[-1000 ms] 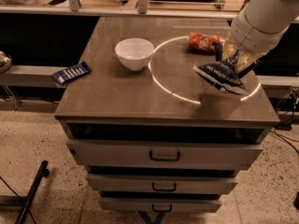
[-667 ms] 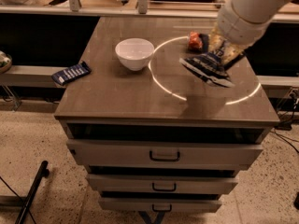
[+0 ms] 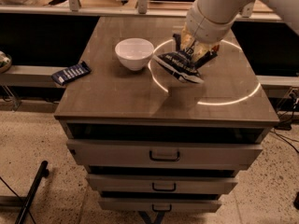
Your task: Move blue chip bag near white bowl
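Two things matter on this table (image 3: pixel 117 101): the blue chip bag (image 3: pixel 180 66) and the white bowl (image 3: pixel 134 53). The bag is a dark navy foil thing, crumpled and creased, with white lettering across its face and a pale edge along its lower side. It is tilted, with its left end higher and its right corner dipping toward the table; I cannot tell whether that corner touches the wood. A dim reflection of it shows on the surface just nearer to me. The bag hangs just right of the bowl, close beside it with a thin gap between them, in the far half of the table.

The tool (image 3: pixel 194 50) is right above the bag, at the end of a thick white arm (image 3: pixel 212 8) that comes down from the upper right. Its dark fingers (image 3: pixel 178 42) are pinched on the bag's upper edge, with yellowish parts showing behind them.

The bowl is plain, round and glossy, upright, with deep sides narrowing to a small base, and sits left of centre. A bright ring of light (image 3: pixel 224 99) curves over the right half of the table, passing under the bag. A small flat blue packet (image 3: pixel 71 73) with white print lies by the left edge; whether it rests on the table or on the grey ledge beside it I cannot tell. Below the top are three drawers (image 3: pixel 164 155) with dark handles.
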You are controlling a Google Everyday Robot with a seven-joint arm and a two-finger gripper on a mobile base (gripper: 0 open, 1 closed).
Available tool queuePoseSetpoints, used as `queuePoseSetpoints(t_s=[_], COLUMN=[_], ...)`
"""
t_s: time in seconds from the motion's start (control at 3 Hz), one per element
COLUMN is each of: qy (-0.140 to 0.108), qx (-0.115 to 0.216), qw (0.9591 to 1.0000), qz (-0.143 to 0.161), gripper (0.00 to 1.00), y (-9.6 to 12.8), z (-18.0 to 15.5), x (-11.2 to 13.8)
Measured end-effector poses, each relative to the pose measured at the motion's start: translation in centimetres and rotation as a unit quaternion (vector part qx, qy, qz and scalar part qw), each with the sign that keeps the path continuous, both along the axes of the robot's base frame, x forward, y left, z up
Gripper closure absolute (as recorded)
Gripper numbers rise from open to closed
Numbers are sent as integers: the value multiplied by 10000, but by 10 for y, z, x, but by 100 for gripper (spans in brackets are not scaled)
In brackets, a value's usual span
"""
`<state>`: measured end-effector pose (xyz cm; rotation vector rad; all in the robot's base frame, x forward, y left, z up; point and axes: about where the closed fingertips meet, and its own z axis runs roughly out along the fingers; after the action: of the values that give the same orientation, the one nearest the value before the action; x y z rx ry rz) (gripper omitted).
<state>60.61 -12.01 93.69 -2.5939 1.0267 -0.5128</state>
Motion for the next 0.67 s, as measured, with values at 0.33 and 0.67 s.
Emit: queuePoseSetpoints(t_s=[0.33, 0.67], qy=[50, 96], qx=[109, 187], qw=[9999, 9998], qz=[-16, -33], gripper=[100, 82], y=[15, 28], z=[-8, -18], x=[10, 18])
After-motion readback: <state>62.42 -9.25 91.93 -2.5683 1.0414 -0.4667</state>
